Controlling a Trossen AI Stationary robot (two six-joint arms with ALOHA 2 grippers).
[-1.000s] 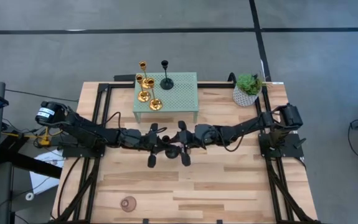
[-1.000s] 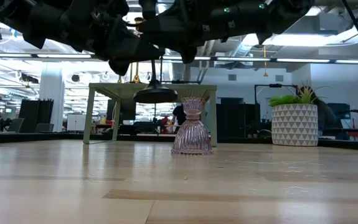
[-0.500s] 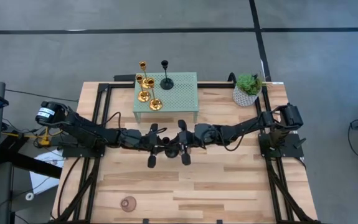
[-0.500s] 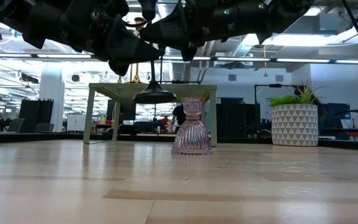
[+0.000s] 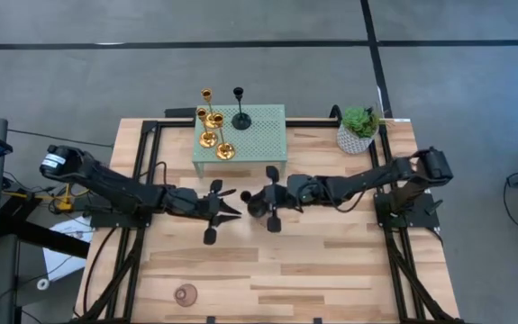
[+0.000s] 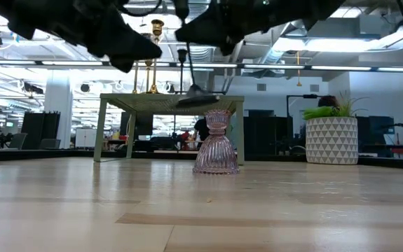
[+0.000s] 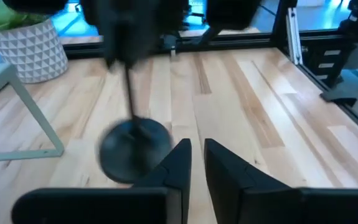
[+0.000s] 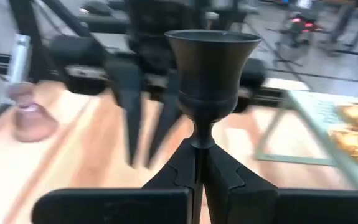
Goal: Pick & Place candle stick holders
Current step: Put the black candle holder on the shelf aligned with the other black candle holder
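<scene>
Right wrist view: a matte black candle stick holder (image 8: pixel 212 81) stands directly between the fingers of the right gripper (image 8: pixel 201 163), which are closed on its slim stem just below the cup. In the high view the same holder (image 5: pixel 257 203) shows at the tip of the right gripper (image 5: pixel 260 203), held clear of the wooden table (image 5: pixel 331 261); its round base hangs in the air in the low view (image 6: pixel 197 99).

Facing that tip, a little apart from it, is the left gripper (image 5: pixel 230 208), whose fingers lie nearly together with only a narrow gap and nothing between them; the left wrist view shows these fingers (image 7: pixel 180 163) pointing toward the holder's base (image 7: pixel 135 148).

Beyond both grippers, on the far side of the table, stands a pale green perforated stand (image 5: pixel 268 135). On it are three gold candle stick holders (image 5: pixel 210 120) grouped at the left gripper's side, and a second black candle stick holder (image 5: pixel 240 115) just beside them.

Well behind the left gripper, near the table's near edge, sits a pinkish glass holder (image 5: pixel 186 293); the low view shows another one, upright (image 6: pixel 216 143) beneath the grippers.

A potted plant (image 5: pixel 358 129) in a white pot stands at the far corner on the right arm's side.
</scene>
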